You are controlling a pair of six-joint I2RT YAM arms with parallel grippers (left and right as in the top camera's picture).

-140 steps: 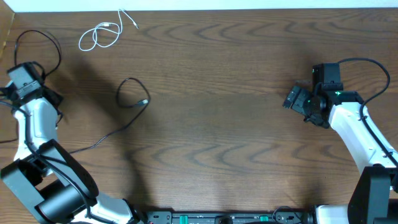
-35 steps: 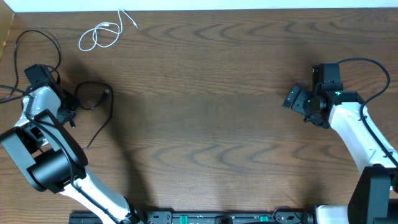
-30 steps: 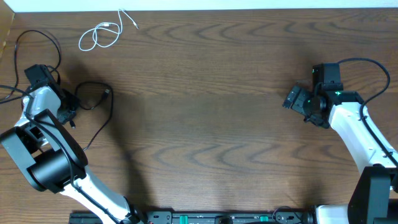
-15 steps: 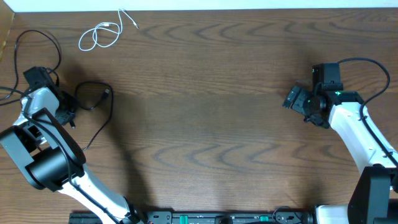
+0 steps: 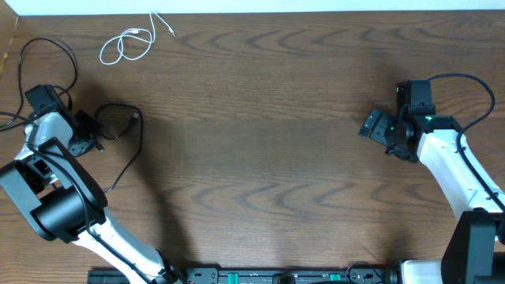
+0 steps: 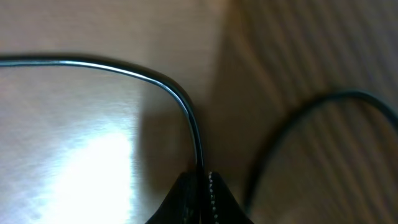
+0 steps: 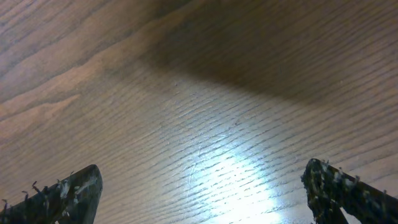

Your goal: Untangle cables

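Left gripper (image 6: 200, 182), at the left edge of the wooden table (image 5: 276, 158), is clenched on a thin black cable (image 5: 136, 117). This cable loops just beside the gripper and trails toward the near edge. The white cable (image 5: 126, 43) lies coiled at the far left, well apart. Right gripper (image 7: 202, 186) hangs released above the table, fingers spread wide.

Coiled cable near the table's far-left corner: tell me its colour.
The cable is white; the overhead view shows it best.

Overhead top-down, wrist views close above table (image 7: 186, 124)
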